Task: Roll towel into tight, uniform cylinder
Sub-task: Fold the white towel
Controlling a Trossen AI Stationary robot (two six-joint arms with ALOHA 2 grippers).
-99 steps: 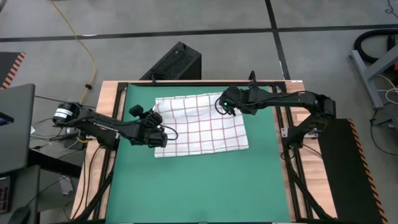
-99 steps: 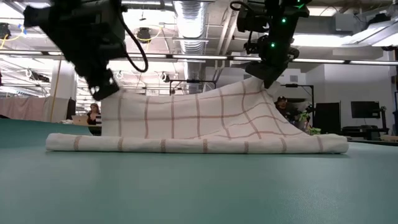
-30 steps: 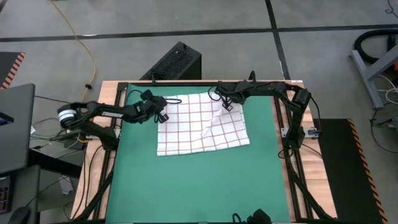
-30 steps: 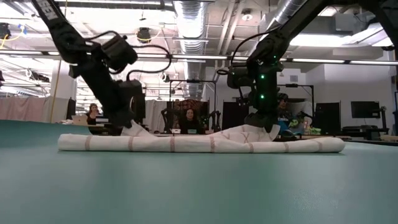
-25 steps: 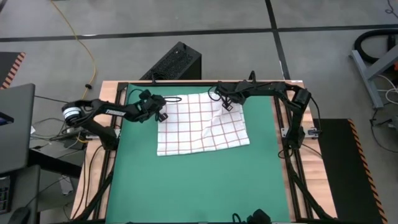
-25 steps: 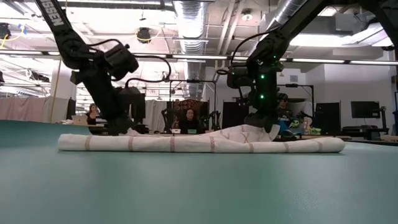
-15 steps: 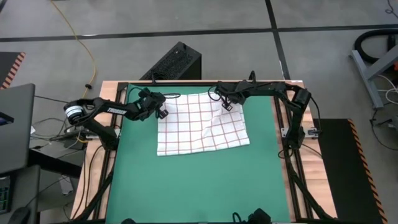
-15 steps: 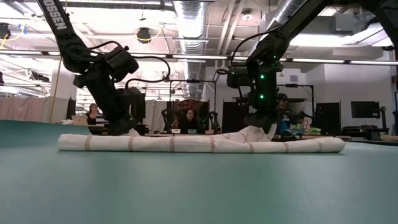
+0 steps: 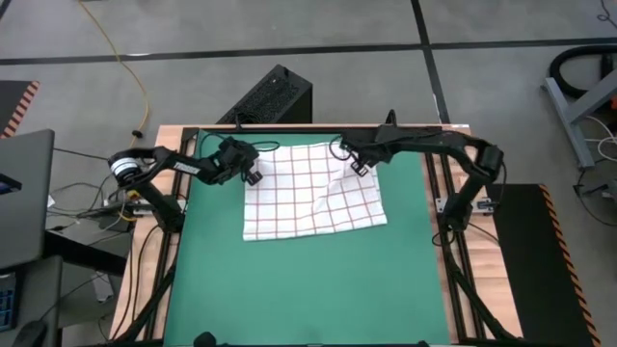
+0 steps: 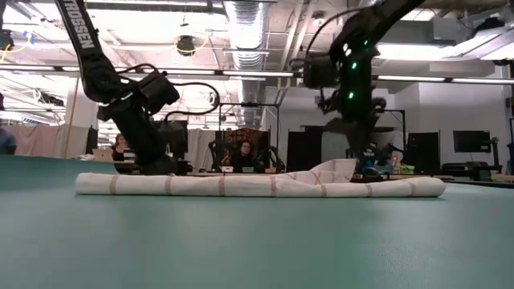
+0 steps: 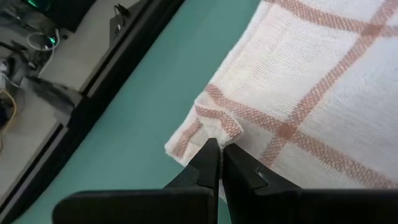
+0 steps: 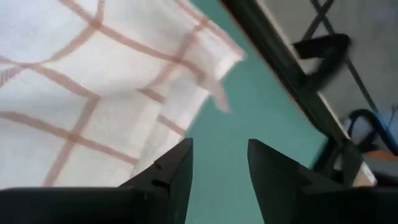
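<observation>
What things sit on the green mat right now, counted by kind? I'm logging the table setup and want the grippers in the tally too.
White checked cloth towel, spread flat on the green mat: 1
Dark two-finger grippers: 2 (left gripper, right gripper)
Total: 3

The towel (image 11: 323, 81) is soft woven cloth, its coarse weave plain just ahead of the left gripper (image 11: 219, 152), with a stitched, slightly puckered hem at the corner. The mat (image 9: 289, 289) under it is matt green and smooth, faintly grainy close up. Both the left gripper's fingers and the right gripper (image 12: 217, 165) look like matt dark plastic. The table (image 9: 164, 135) edge beyond them is pale wood with a black metal frame.
</observation>
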